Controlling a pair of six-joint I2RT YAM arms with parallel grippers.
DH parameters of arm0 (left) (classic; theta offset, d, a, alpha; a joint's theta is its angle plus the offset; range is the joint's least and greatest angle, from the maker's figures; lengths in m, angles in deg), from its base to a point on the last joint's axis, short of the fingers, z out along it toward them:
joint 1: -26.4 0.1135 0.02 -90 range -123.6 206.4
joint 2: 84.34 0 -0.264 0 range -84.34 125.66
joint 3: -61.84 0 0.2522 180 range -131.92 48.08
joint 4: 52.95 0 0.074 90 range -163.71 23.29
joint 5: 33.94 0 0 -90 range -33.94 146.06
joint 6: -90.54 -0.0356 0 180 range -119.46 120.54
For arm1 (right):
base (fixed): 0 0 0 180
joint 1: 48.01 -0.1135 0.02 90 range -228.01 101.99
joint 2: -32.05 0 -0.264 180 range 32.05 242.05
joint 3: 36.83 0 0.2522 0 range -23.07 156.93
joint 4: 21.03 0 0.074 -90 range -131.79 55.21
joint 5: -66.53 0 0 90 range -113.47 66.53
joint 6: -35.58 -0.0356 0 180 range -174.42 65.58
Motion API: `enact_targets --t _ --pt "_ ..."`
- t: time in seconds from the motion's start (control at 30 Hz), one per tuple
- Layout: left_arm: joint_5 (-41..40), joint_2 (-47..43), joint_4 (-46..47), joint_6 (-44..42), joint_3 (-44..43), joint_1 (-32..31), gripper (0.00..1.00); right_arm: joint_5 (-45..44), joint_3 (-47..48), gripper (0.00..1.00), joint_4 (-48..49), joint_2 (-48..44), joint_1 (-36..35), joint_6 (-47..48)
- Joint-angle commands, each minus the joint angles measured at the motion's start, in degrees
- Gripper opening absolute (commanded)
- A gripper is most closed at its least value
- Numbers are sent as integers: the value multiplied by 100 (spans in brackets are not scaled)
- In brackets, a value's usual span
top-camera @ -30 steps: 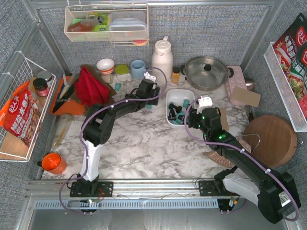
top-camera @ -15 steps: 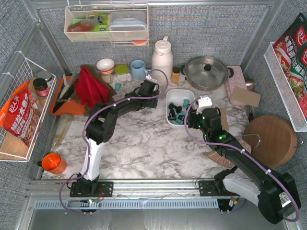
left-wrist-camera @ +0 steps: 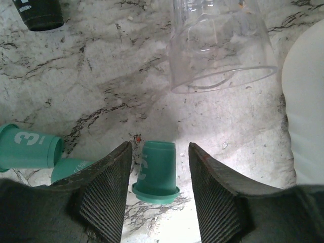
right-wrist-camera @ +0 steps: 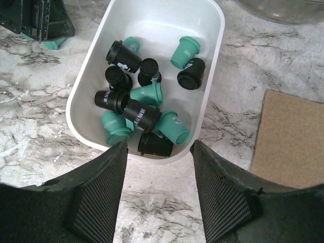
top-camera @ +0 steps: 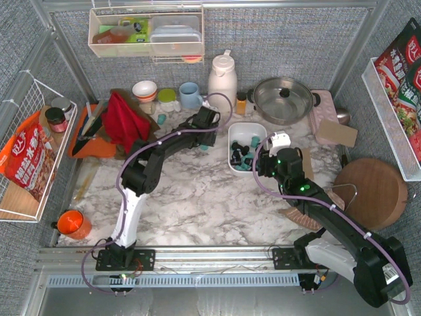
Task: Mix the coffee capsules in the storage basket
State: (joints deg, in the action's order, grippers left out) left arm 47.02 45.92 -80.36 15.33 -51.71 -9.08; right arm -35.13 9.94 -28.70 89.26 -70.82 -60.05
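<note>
The white storage basket (top-camera: 253, 129) stands at mid table and holds several teal and black coffee capsules (top-camera: 242, 155). My left gripper (top-camera: 206, 141) is just left of the basket, low over the marble. It is open, and a teal capsule (left-wrist-camera: 156, 172) lies on the table between its jaws. Two more teal capsules (left-wrist-camera: 28, 148) lie to its left and a black one (left-wrist-camera: 40, 12) farther off. My right gripper (top-camera: 258, 164) is open and empty above the basket's near end (right-wrist-camera: 162, 25); the capsules (right-wrist-camera: 144, 114) lie in a loose heap.
A clear cup (left-wrist-camera: 217, 45) lies on its side just beyond the left gripper. A white thermos (top-camera: 222, 76), blue mug (top-camera: 189, 94), lidded steel pot (top-camera: 283, 99) and red cloth (top-camera: 125, 118) line the back. A round wooden board (top-camera: 371, 184) is at the right.
My left gripper has come down and turned slightly beside the basket. The right arm and the basket have not moved.
</note>
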Motion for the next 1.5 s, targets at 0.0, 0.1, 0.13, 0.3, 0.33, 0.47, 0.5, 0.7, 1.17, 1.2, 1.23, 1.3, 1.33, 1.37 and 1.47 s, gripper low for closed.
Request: enact_targets --t 0.0,0.1,0.13,0.3,0.33,0.47,0.5,0.7,1.17,1.2,1.23,1.3,1.33,1.37,1.47 --pt "-57 151 -386 -107 -223 4 57 23 65 59 59 9 -6 27" --pt "-89 221 -518 -123 -337 6 52 32 64 59 57 1 -4 27" --pt "-100 238 -573 -125 -366 5 51 32 60 59 59 2 -2 26" --pt "-217 247 -725 -149 -445 6 46 40 69 59 64 18 -9 27" --pt "-221 237 -733 -156 -445 4 45 41 65 59 66 25 -6 27" --pt "-193 191 -724 -144 -438 6 41 41 68 59 67 40 -5 26" --pt "-168 166 -702 -133 -430 6 41 41 68 59 63 36 2 34" --pt "390 -375 -37 -29 4 -9 37 28 72 59 49 9 0 40" --pt "2296 -1748 3057 690 1446 -626 36 -155 23 59 9 -170 0 44" --pt "2285 -1703 3092 671 1426 -698 36 -224 9 59 0 -212 1 38" --pt "2239 -1668 3098 645 1401 -771 37 -314 -17 59 -4 -267 -3 21" --pt "2105 -1476 3017 596 1327 -910 37 -474 -92 59 40 -392 4 1" --pt "2033 -1398 2941 572 1274 -954 38 -552 -134 59 61 -459 -3 0" --pt "1960 -1350 2858 551 1231 -990 39 -597 -168 59 73 -518 1 -6" --pt "1756 -1255 2687 494 1181 -1083 43 -673 -219 59 92 -618 0 -17"
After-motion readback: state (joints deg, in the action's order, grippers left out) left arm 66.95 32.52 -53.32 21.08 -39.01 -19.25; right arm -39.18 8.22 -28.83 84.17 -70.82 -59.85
